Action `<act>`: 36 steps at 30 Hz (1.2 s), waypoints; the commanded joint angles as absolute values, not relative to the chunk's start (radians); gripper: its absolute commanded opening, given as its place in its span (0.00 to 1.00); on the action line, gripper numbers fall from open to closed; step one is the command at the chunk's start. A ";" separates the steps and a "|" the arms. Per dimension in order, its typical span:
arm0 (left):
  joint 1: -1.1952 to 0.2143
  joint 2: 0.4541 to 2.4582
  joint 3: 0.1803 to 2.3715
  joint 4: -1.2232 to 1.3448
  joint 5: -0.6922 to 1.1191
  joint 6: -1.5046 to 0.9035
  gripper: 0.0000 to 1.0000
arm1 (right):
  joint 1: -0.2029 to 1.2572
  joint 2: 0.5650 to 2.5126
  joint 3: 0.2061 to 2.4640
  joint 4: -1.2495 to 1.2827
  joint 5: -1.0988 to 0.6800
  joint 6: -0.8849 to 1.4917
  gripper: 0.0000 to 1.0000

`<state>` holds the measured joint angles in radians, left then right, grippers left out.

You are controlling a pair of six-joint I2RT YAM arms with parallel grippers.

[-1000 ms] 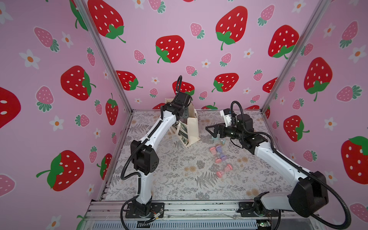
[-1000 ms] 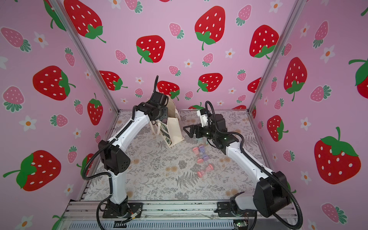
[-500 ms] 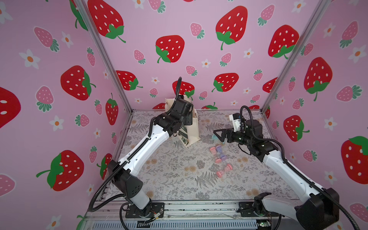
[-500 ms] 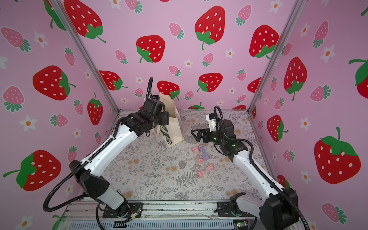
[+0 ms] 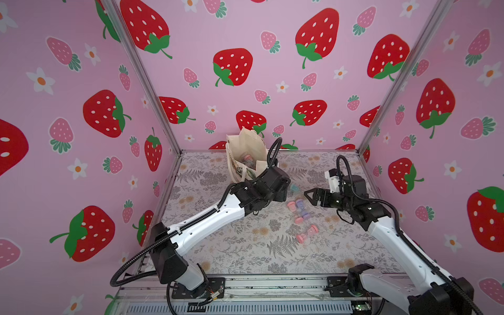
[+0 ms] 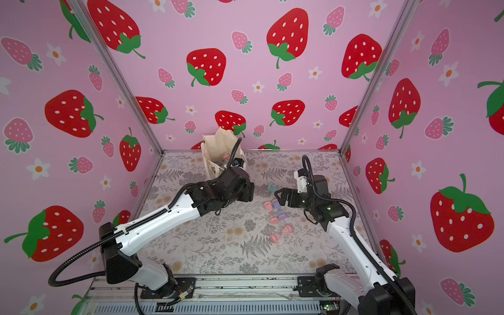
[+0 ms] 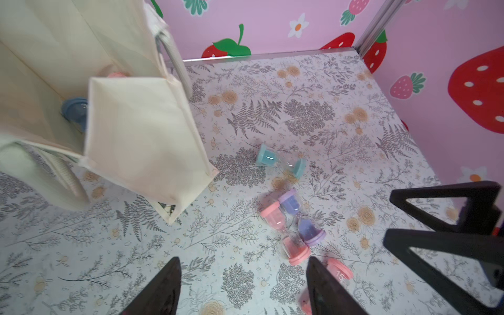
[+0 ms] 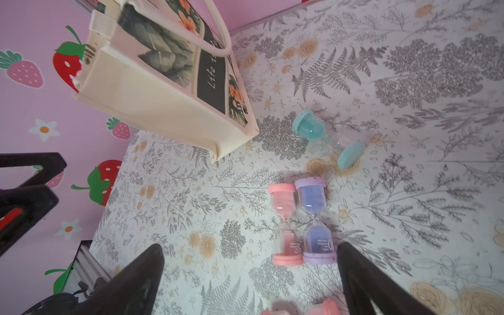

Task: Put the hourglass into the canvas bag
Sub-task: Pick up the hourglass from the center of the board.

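left wrist view: boxy cream canvas bag (image 7: 141,131) by the floral worktop's (image 7: 327,95) back edge already holds a blue-capped hourglass (image 7: 73,110) (a pink one too); teal hourglass (image 7: 281,162), pink hourglass (image 7: 283,231) and purple hourglass (image 7: 301,218) lie mid-worktop. left gripper (image 7: 242,263) partly spread, empty; right gripper (image 8: 249,246) wide, empty.

Open canvas bag (image 5: 240,141) mouth (handles (image 7: 174,62) aside), seemingly unobstructed.

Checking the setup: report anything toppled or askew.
Toppled on the mat: the teal hourglass, the pink hourglass touching the purple hourglass side by side, and a second pink hourglass. The canvas bag stands upright.
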<state>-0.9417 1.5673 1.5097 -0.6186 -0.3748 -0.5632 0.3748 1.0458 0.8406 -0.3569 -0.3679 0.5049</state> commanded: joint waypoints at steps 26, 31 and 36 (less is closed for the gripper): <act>-1.054 2.052 1.590 -0.518 -0.227 -0.826 0.77 | 0.326 0.966 0.698 -0.497 -0.290 0.522 0.99; -1.054 2.099 1.621 -0.536 -0.239 -0.823 0.77 | 0.311 0.966 0.691 -0.483 -0.303 0.529 0.99; -1.055 2.131 1.634 -0.559 -0.260 -0.817 0.76 | 0.295 0.971 0.680 -0.468 -0.326 0.534 0.99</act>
<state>-1.0496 2.1075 1.5909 -0.5217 -0.2199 -0.8131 0.3061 0.9680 0.6926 -0.4885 -0.3080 0.5232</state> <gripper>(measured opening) 0.763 0.994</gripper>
